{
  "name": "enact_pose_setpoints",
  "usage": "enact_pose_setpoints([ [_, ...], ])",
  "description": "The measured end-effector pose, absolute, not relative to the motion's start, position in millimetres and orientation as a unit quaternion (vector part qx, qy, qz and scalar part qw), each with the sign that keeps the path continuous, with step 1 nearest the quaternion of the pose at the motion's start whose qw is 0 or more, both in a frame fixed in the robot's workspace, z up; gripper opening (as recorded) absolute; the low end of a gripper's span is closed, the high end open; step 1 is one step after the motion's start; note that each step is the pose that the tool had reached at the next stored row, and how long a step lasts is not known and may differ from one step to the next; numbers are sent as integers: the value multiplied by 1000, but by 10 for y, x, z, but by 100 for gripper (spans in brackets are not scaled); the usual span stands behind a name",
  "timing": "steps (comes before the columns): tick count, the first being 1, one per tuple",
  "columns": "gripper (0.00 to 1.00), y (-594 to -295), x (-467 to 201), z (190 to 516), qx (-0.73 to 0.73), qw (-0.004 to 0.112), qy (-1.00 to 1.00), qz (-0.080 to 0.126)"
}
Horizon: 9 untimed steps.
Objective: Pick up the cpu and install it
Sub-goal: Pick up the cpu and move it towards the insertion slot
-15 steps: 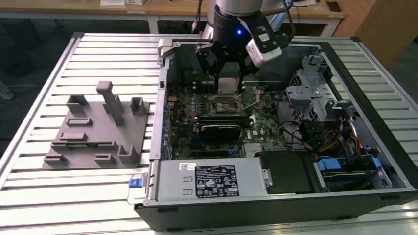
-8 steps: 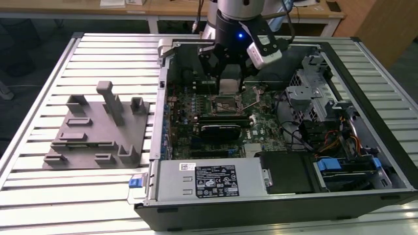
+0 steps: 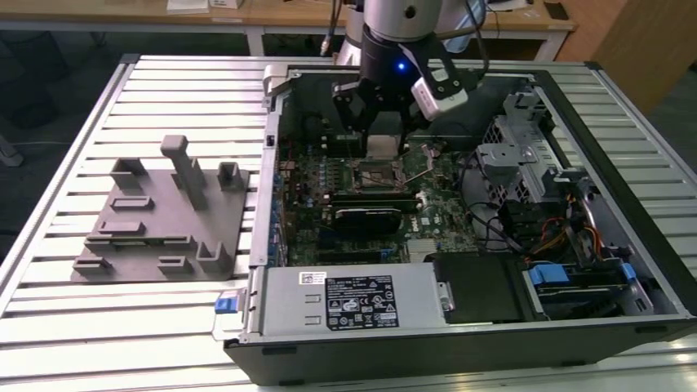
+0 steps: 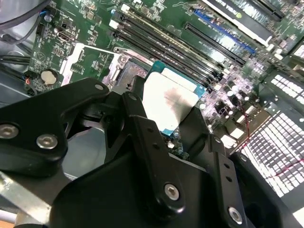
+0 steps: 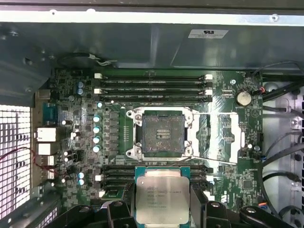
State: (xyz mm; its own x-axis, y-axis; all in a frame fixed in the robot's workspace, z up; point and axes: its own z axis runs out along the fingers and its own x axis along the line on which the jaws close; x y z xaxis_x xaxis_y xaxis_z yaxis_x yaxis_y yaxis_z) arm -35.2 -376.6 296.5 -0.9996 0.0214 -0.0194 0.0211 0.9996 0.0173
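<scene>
One black tool [image 3: 384, 135] grips the silvery-grey square cpu [image 5: 162, 199] near the open black socket [image 5: 163, 134]; seating demands squared alignment.

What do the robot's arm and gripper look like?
The arm is a silver-grey cylinder with a black wrist section bearing a small blue light. A pale box and dark cables sit beside it. The gripper is black, with jointed links and silver screws.

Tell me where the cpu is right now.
In the first wrist view the cpu is held in the gripper over the motherboard inside the open case, just short of the empty socket.
</scene>
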Motion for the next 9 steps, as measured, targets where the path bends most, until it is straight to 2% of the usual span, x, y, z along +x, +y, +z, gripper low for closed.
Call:
enact_pose_setpoints([
  [9, 54, -3688, -337, 2867, 11, 10, 1000, 9],
])
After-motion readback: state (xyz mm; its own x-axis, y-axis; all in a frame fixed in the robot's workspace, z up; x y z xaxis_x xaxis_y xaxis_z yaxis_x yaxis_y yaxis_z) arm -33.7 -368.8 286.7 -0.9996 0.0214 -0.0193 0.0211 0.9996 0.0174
